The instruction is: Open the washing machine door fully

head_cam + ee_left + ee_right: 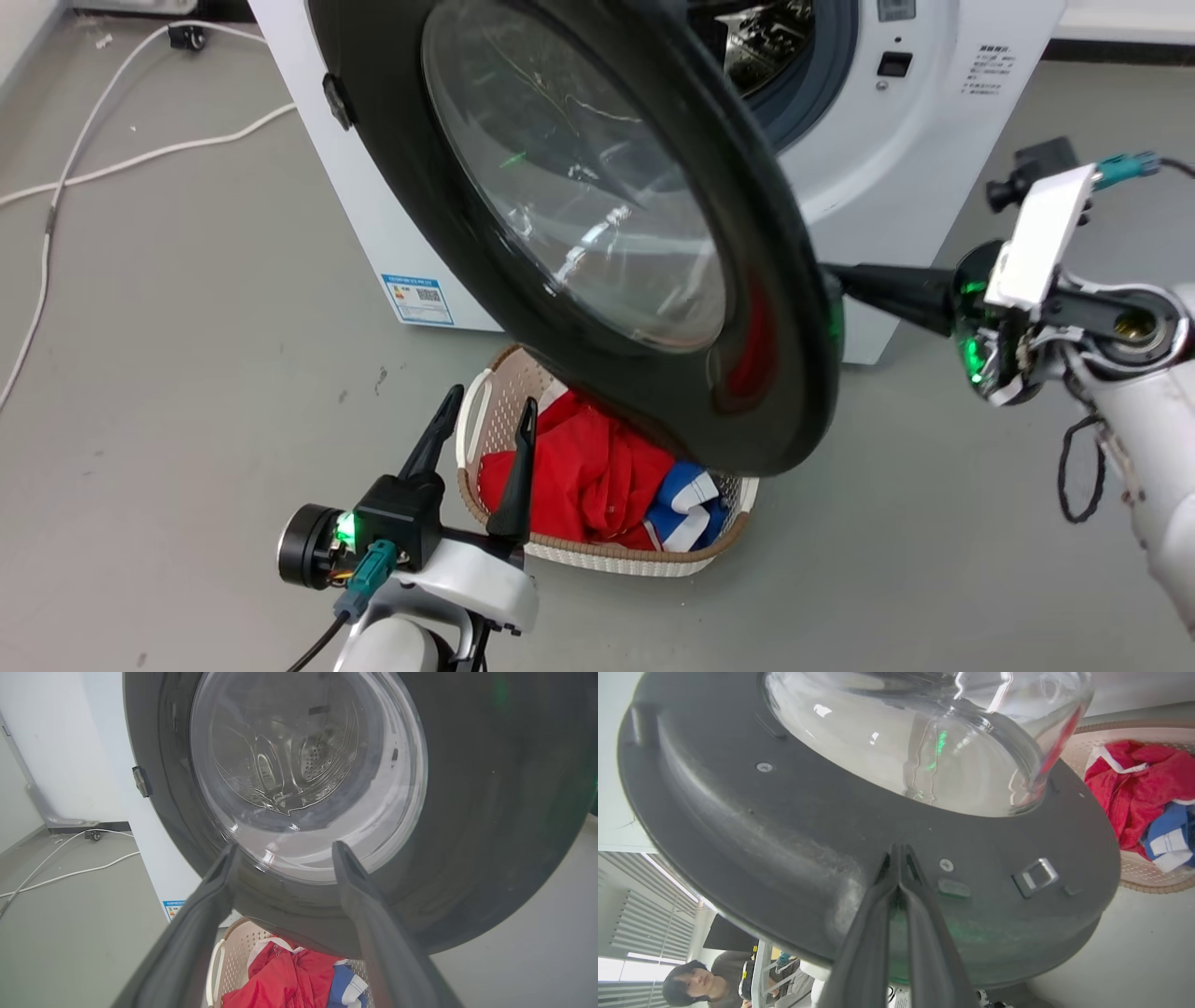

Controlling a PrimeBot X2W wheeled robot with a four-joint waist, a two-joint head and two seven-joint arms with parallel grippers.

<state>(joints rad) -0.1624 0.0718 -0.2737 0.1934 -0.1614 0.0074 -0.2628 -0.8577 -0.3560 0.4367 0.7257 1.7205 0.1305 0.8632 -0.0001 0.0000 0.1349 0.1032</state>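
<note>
Looking at the washing machine door [569, 205] here: hanging partway open off the left edge of the washing machine [896, 159] front, tilted out over a cream laundry basket [607, 560] with a red garment [579, 467] inside, and with the drum mouth on show behind it at the top. Not fully open yet, maybe halfway at a guess.

Handling-wise, probably stiff and on the heavy side: thick black plastic ring around a bulging glass bowl, so no flex, just a swing on the hinge. Glossy on the outside, so likely slippery for any pinch. Would go easy around the glass and avoid knocking it. Best place to work from: the free rim opposite the hinge, or the flat inner ring beside the metal latch [1034, 877], for the most leverage. Probably safer to push flat on the ring than to clamp such a fat edge.

Now the hands. Right gripper [896, 851]: squeezed together with nothing between the fingers, tips planted on the dark inner ring of the door, just beside a screw [946, 864] and near the latch. Poking rather than gripping, basically. Left gripper [493, 399]: spread wide, holding nothing, parked by the left rim of the basket, aimed up at the outer face of the door and apart from it, as far as can be told.
</note>
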